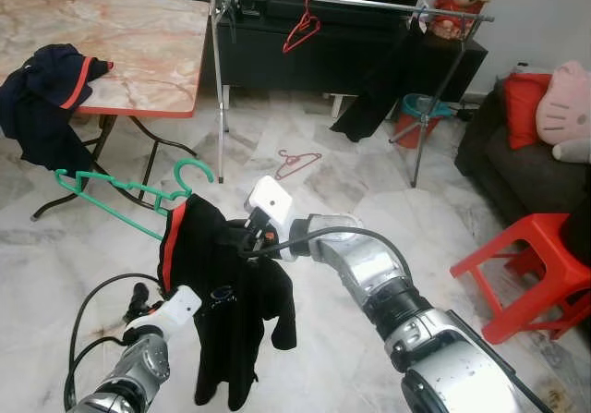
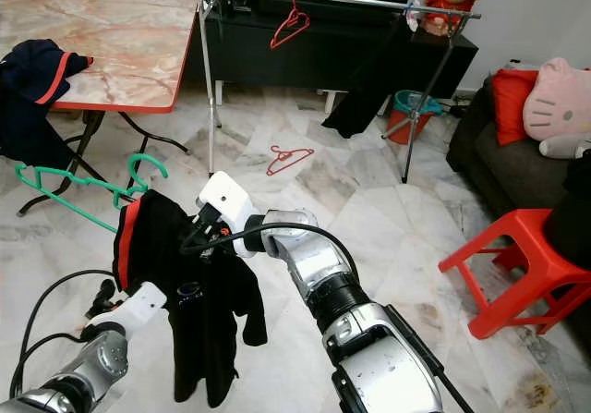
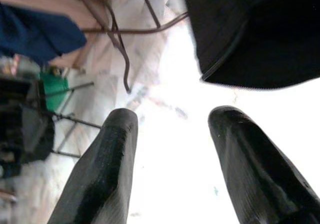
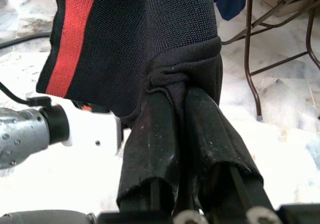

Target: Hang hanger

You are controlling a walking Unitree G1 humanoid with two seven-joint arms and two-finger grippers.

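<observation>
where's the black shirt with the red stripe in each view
Left eye: black shirt lower centre-left, on one end of the green hanger.
Right eye: lower left.
Left wrist: dark cloth beyond the fingertips, probably it.
Right wrist: bunched around the right gripper.
Shared landmark: its red stripe.

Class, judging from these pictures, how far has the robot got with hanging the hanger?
Done: a black garment sits on one end of the green hanger, lifted off the floor. In hand: the right gripper is shut on the garment; the left gripper is open just below it. Left: getting the hanger's other end in, carrying it to the rail across the room, where a red hanger hangs, and hooking it on.
</observation>
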